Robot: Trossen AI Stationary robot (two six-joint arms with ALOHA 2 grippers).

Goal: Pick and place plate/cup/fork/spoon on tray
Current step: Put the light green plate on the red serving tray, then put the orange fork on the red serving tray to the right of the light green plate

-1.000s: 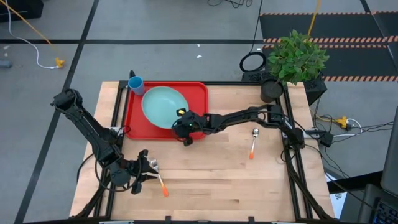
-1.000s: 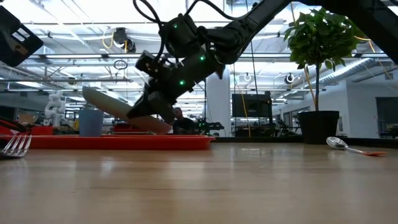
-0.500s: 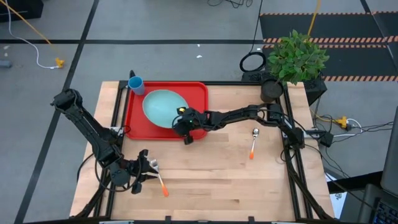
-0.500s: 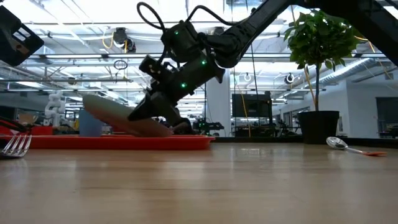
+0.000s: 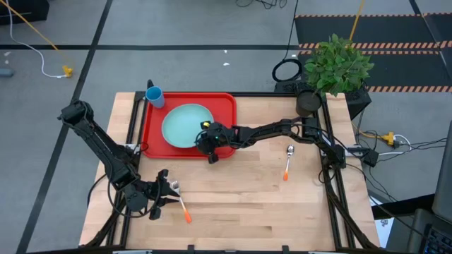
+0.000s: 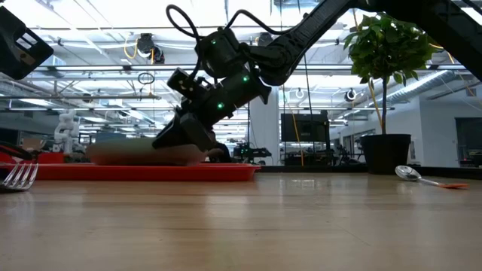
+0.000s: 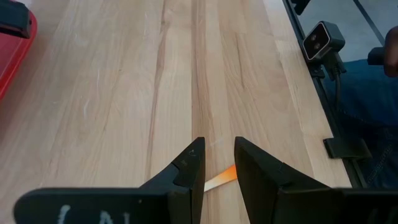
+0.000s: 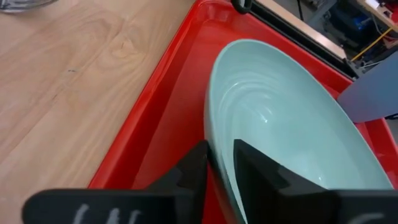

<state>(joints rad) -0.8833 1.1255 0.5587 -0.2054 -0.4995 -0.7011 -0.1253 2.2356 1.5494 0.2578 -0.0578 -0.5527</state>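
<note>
**Releasing the plate rim on the red tray**

Releasing the near rim of the large round pale turquoise plate [image 8: 292,149], the right gripper [image 8: 219,163] has its two dark fingers [image 8: 194,163] opening on either side of the plate's edge. In the high view that right gripper [image 5: 210,139] sits at the plate's [image 5: 185,125] right edge, and the plate lies inside the red rectangular plastic tray [image 5: 224,103] with rounded corners and a raised rim. From table height the plate [image 6: 135,153] looks flat and low on the tray [image 6: 151,172], with green lights glowing on the gripper [image 6: 188,132] above it. The plate is plain, smooth and shallow, far wider than the small bright blue plastic cup [image 5: 155,96], which stands at the tray's far left corner.

The left gripper [image 5: 164,189] waits near the front left of the table, its fingers [image 7: 188,167] slightly parted above an orange handle [image 7: 221,178] of the small fork [image 5: 179,200] with silver tines. The small spoon [image 5: 288,162] with a silver bowl and orange handle lies well apart on the right side.

The table [image 5: 247,204] is pale wooden planking in a dark frame. A potted green plant [image 5: 335,67] stands at its far right corner, and grey floor with striped markings surrounds it.
</note>
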